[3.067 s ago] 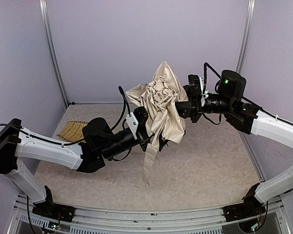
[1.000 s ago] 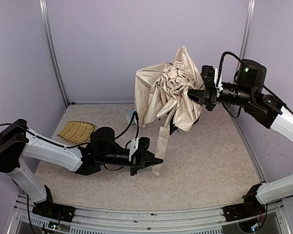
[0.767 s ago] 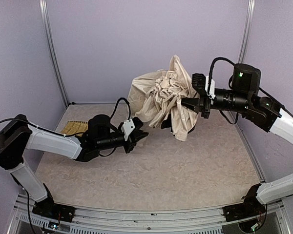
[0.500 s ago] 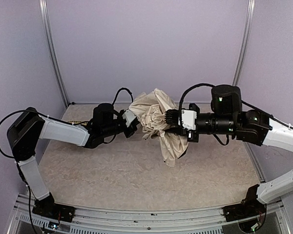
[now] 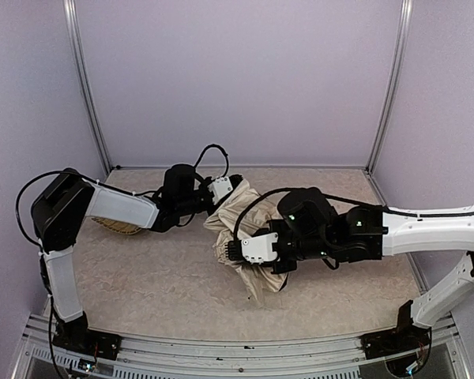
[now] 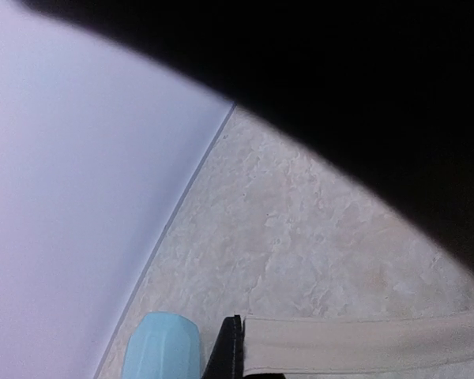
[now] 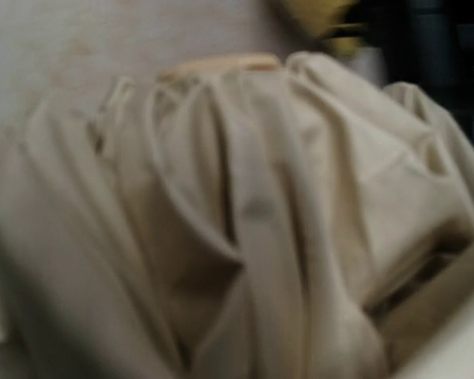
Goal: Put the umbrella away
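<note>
Umbrella [image 5: 235, 215] lies crumpled mid-bench [image 5: 142, 268], long axis roughly far to near. Left tool [image 5: 225, 189] sits at its far end; right tool [image 5: 231, 253] lies across its middle, nearer the bulk. Grip of either tool: cannot tell.

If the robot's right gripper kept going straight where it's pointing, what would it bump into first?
The umbrella. Its crumpled beige fabric fills the wrist view straight ahead of the right gripper, which is probably touching it, though depth is unclear.
</note>
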You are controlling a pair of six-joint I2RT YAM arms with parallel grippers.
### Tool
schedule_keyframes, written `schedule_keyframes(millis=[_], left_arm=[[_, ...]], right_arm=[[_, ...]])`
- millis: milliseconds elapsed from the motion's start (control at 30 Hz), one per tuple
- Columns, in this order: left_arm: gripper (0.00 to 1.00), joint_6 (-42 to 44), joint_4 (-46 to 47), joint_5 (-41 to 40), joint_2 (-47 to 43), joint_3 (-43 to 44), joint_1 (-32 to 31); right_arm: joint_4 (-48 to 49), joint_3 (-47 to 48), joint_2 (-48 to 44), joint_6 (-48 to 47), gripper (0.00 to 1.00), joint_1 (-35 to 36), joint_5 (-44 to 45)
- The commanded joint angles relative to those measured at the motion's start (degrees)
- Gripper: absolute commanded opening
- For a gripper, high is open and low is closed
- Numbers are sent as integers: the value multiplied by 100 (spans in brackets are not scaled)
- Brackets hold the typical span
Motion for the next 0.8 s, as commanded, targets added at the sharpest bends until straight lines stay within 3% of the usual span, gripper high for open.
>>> schedule_keyframes(millis=[0, 167, 300, 600, 633, 667, 700, 767], left_arm=[[0, 141, 494, -646, 50, 0, 220], [0, 528, 803, -656, 142, -227, -29], [0, 801, 933, -919, 419, -161, -268], [1, 728, 1130, -1114, 554, -338, -374], [11, 688, 1158, -1212, 576, -322, -366], [31, 601, 1217, -1366, 601, -290, -353], [61, 402, 1290, -1547, 636, -238, -324], [90, -106, 1441, -2072, 669, -29, -195]], right_arm=[[-671, 98, 576, 727, 0, 394, -1380], [-742, -70, 885, 963, 0, 313, -1693], [-702, -134, 1393, 1044, 0, 98, -2632], [-1374, 222, 2563, 1260, 0, -18, -3286], [-1428, 227, 2626, 1264, 0, -56, -3330], [-1490, 265, 2677, 1269, 0, -96, -3382], [-1570, 299, 2735, 1282, 0, -138, -3425], [-1732, 395, 2852, 1304, 0, -230, -3521]])
